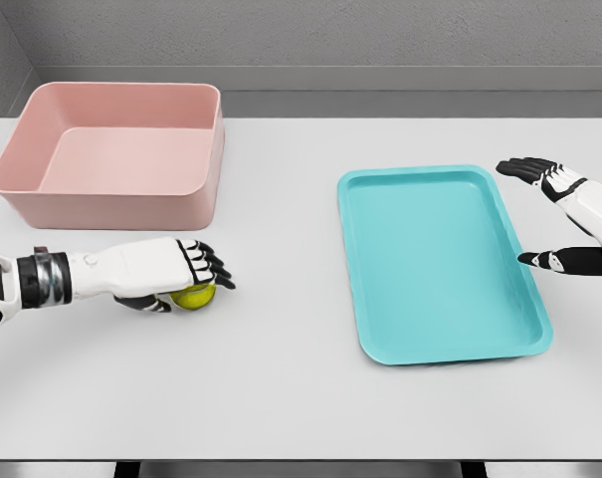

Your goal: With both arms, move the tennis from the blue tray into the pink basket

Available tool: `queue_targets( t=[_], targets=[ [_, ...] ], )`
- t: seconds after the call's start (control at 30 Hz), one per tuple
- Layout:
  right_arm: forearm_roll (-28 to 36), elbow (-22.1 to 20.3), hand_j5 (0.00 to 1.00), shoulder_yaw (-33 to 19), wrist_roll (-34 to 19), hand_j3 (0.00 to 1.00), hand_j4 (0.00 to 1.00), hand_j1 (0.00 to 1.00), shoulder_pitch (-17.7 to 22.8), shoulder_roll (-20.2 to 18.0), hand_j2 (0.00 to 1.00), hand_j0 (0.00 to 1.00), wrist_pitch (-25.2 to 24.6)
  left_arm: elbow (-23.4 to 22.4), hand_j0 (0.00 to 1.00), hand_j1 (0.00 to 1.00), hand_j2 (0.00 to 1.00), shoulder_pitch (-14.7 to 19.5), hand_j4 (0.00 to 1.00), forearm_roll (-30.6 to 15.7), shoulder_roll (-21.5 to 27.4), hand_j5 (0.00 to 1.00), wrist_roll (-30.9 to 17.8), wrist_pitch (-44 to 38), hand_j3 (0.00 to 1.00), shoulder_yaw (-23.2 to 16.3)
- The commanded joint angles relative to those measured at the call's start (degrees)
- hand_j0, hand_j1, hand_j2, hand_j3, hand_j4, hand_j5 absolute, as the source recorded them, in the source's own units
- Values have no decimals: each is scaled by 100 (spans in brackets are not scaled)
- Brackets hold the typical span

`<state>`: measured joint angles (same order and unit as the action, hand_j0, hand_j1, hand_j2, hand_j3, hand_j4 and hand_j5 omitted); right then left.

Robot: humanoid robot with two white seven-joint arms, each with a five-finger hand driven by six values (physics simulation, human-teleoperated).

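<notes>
A yellow-green tennis ball [195,295] lies on the white table, in front of the pink basket [116,194]. My left hand [186,276] covers the ball from above with fingers curled around it. The pink basket stands at the back left with nothing visible inside. The blue tray [435,264] lies on the right half of the table, bare. My right hand [539,214] hovers at the tray's right edge, fingers spread, holding nothing.
The white table [301,398] reaches to the front edge of the picture. A grey wall runs behind it.
</notes>
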<state>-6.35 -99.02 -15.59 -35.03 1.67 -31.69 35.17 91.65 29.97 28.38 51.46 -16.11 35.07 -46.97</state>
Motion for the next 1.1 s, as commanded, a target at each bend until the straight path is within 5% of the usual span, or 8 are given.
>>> queue_targets(
  t=[0.0, 0.37, 1.07],
  targets=[
    [46, -3, 100, 3, 3, 100, 100, 100, 0, -4, 100, 100, -17, -6, 82, 82, 82, 0, 82, -25, 13, 82, 2, -7, 82, -5],
    [46, -21, 100, 12, 3, 100, 100, 100, 0, -4, 100, 100, -17, -15, 55, 55, 55, -9, 55, -34, 39, 55, -208, -7, 55, -41],
    [46, -3, 100, 3, 3, 100, 100, 100, 0, -4, 100, 100, -17, 73, 56, 56, 56, 422, 56, -342, 109, 56, -208, -7, 56, 3]
  ],
)
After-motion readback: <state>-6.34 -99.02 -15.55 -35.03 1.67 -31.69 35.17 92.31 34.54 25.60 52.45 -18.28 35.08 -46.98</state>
